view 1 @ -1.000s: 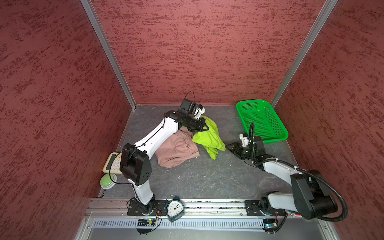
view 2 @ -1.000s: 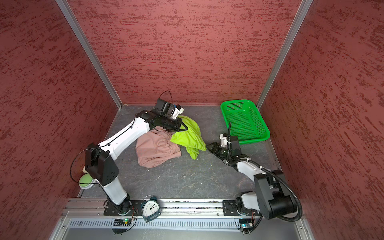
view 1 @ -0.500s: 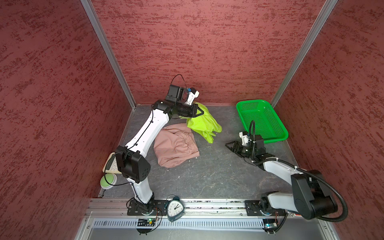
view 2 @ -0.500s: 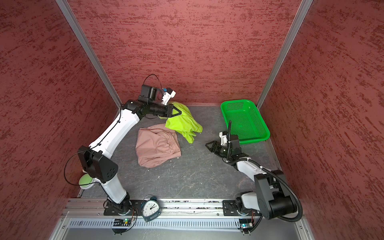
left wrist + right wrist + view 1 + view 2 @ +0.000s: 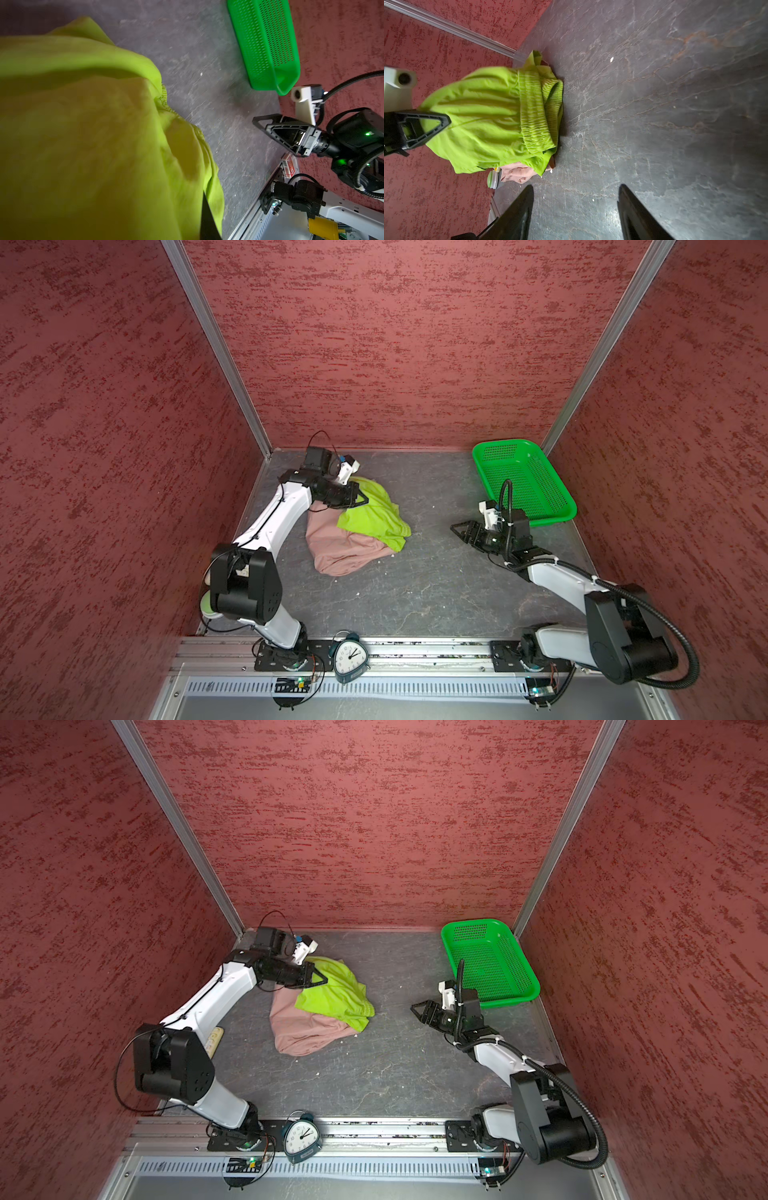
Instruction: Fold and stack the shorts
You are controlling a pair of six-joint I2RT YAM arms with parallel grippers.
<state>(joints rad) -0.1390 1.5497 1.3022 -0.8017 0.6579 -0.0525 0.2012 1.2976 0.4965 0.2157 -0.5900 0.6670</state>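
Waiting with its jaws apart and nothing in them, the right claw [image 5: 457,527] hangs low over the bare surface [image 5: 415,593], well apart from the cloth. Across from its tips lie the pink shorts [image 5: 336,551], in a soft heap on the surface. The lime green shorts [image 5: 376,516] rest partly on top of them, on the side toward the right claw. A bit farther back, the left claw [image 5: 362,501] is squeezed tight on one edge of the green pair. The cloth slopes down from that claw to its bunchy waistband [image 5: 533,112].

I think the job right now is getting the green pair off the pink pair so it can be laid flat. Go slow, and lift high enough that the pink pair does not get dragged along. The right claw should grab the loose waistband end, so both claws can pull the cloth smooth.

Farthest back, behind the right claw, sits the green basket [image 5: 536,489]. It has nothing in it.
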